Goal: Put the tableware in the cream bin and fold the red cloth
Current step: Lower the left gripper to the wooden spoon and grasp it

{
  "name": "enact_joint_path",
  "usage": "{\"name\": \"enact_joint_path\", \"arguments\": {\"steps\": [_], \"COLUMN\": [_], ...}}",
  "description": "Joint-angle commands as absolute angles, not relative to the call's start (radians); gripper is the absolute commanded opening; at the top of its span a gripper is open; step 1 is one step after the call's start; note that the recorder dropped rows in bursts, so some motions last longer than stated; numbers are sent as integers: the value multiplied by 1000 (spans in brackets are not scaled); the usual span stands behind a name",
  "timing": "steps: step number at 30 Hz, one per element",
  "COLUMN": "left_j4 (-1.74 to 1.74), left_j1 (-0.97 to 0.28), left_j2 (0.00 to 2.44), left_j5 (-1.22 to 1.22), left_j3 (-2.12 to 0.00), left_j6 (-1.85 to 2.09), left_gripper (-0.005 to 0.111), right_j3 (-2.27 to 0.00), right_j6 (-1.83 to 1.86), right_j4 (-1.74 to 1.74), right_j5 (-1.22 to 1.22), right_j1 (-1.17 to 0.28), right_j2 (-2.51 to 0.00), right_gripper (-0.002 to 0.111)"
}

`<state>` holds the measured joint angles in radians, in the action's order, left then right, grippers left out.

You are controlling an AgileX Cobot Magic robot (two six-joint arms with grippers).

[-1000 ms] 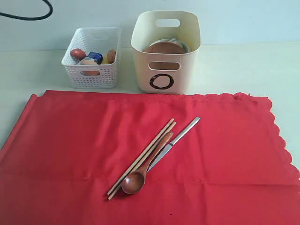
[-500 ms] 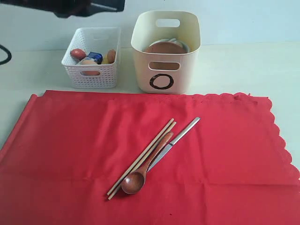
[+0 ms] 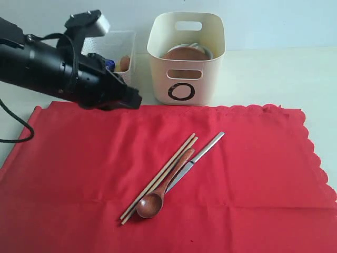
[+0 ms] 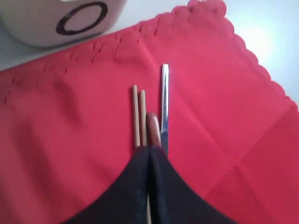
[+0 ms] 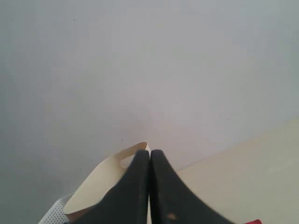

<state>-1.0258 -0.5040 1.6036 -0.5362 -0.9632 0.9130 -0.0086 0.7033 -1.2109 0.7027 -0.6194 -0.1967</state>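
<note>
Long tableware is laid on the red cloth, and both grippers are squeezed shut.

In the outside view, the red cloth (image 3: 68,174) is spread over the front of the desk (image 3: 274,74), with its wavy edge at the right. The chopsticks (image 3: 163,174), the wooden spoon (image 3: 150,204) and the metal utensil (image 3: 202,153) are laid slanting, side by side, near the cloth's middle. The cream bin (image 3: 163,79) is stood just behind the cloth's back edge, and a brown plate (image 3: 181,54) is seen inside it. The left gripper (image 3: 136,100) is held over the cloth's back left part. In the left wrist view, its fingers (image 4: 135,186) are pressed together with nothing pinched, and the chopsticks, spoon and metal utensil are seen just past the tips. In the right wrist view, the fingers (image 5: 163,186) of the right gripper (image 5: 149,153) are pressed together too, with nothing held, and the bin's rim is seen behind them.
</note>
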Motion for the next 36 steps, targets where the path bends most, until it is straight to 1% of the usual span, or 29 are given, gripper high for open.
{"name": "enact_joint_path", "arguments": {"steps": [1,4,6,7,8,11,16,20,32,34,36], "left_j4": [-1024,-1014,-982,-967,-953,-914,-857,-851,-818,-818,-818], "left_j1": [-583,-653,-696,-719,-739,-796,-860,-870,-870,-870,-870], "left_j2": [1681,1733,1766,1782,1796,1831,1875,1898,1960,1972,1972], "left_j5": [-542,-517,-478,-458,-436,-369,-265,-208,-153,-153,-153], "left_j3": [-960,-960,-960,-960,-960,-960,-964,-964,-964,-964,-964], "left_j6": [985,1019,1019,1019,1017,1017,1015,1015,1017,1017,1017], "left_gripper": [11,33,46,50,51,48,48,48,48,44,32], "right_j3": [-5,-5,-5,-5,-5,-5,-5,-5,-5,-5,-5], "right_j6": [706,706,706,706,706,706,706,706,706,706,706], "right_j4": [-1201,-1201,-1201,-1201,-1201,-1201,-1201,-1201,-1201,-1201,-1201], "right_j5": [706,706,706,706,706,706,706,706,706,706,706], "right_j1": [-617,-617,-617,-617,-617,-617,-617,-617,-617,-617,-617], "right_j2": [-194,-194,-194,-194,-194,-194,-194,-194,-194,-194,-194], "right_gripper": [0,0,0,0,0,0,0,0,0,0,0]}}
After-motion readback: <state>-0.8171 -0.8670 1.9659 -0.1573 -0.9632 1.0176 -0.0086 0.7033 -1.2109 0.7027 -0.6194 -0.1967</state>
